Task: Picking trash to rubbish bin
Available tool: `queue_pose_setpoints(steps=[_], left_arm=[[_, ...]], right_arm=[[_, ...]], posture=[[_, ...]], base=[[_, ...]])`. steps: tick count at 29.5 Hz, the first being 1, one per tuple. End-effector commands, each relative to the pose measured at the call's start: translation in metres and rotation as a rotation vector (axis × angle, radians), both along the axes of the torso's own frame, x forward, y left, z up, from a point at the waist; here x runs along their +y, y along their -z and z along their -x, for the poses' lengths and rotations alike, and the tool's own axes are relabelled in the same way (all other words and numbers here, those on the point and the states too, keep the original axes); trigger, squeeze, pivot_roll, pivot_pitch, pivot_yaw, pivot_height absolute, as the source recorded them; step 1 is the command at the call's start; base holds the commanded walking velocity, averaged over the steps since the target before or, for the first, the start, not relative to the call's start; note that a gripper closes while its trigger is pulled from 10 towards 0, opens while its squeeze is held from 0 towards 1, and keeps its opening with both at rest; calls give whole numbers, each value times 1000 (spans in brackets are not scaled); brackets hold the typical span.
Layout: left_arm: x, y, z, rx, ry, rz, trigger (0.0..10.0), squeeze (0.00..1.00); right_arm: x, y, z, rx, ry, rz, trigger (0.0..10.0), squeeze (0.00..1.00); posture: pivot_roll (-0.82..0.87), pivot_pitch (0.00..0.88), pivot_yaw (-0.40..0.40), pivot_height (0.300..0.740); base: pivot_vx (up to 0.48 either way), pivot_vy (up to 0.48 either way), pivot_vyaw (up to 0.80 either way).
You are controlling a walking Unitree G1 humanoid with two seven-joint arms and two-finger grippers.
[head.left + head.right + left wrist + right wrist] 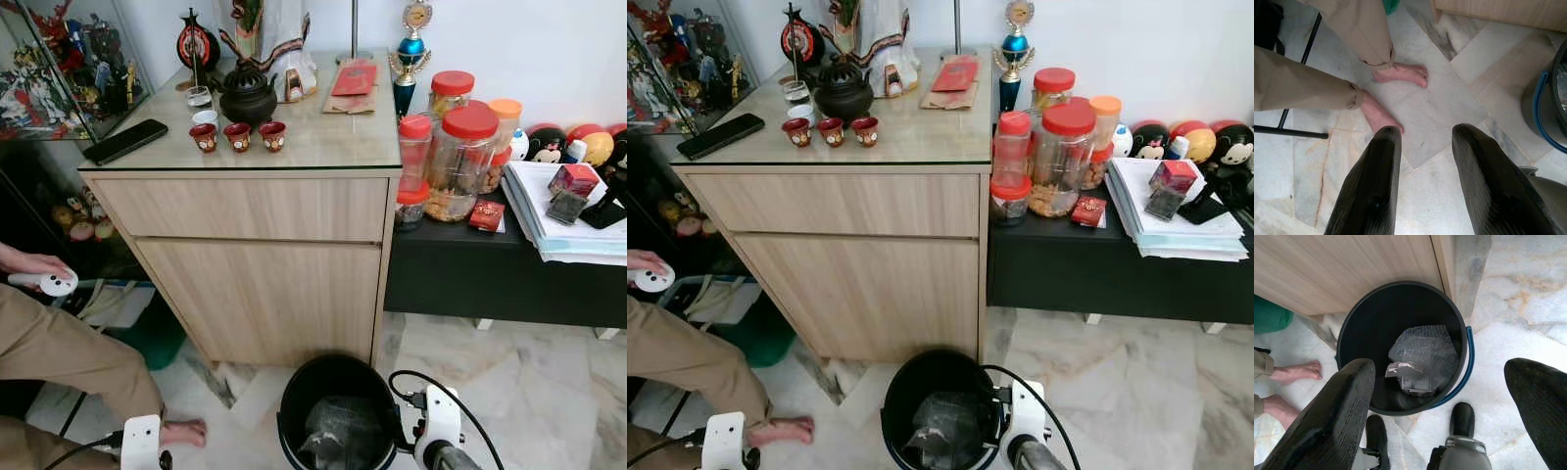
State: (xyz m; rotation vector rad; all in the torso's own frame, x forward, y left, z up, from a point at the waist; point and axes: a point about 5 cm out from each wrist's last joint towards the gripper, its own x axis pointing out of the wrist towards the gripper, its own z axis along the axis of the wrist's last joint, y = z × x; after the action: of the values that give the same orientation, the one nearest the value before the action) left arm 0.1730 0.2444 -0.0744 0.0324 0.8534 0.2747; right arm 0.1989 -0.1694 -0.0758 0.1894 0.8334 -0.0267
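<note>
A black round bin (294,392) stands on the marble floor in front of the wooden cabinet. Crumpled bubble wrap (1422,355) with a white label lies at the bin's bottom. My right gripper (1442,396) hangs above the bin's near rim, fingers wide open and holding nothing. The right wrist (438,423) shows at the bin's right side. My left gripper (1422,161) is open over bare floor tiles, left of the bin, close to a person's bare feet (1400,73).
A person in tan trousers (59,357) sits at the left, holding a white controller (47,284). The cabinet (255,245) carries a teapot, cups and a phone. A low black bench (509,264) at the right holds jars and papers.
</note>
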Motion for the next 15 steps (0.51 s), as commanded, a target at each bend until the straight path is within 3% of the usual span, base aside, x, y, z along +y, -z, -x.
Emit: queue_pose_setpoints(steps=[1, 3, 15], left_arm=[[3, 3, 8, 25, -17, 8, 10000, 0], [3, 3, 8, 25, -17, 8, 10000, 0], [2, 2, 5, 12, -19, 8, 10000, 0]], right_arm=[[0, 3, 4, 20, 16, 0, 10000, 0], [-1, 3, 5, 22, 17, 1, 10000, 0], [-3, 3, 5, 16, 49, -12, 10000, 0]], posture=[[33, 0, 86, 740], [35, 0, 84, 740], [41, 0, 78, 740]], base=[[0, 0, 0], [0, 0, 0], [-273, 0, -74]])
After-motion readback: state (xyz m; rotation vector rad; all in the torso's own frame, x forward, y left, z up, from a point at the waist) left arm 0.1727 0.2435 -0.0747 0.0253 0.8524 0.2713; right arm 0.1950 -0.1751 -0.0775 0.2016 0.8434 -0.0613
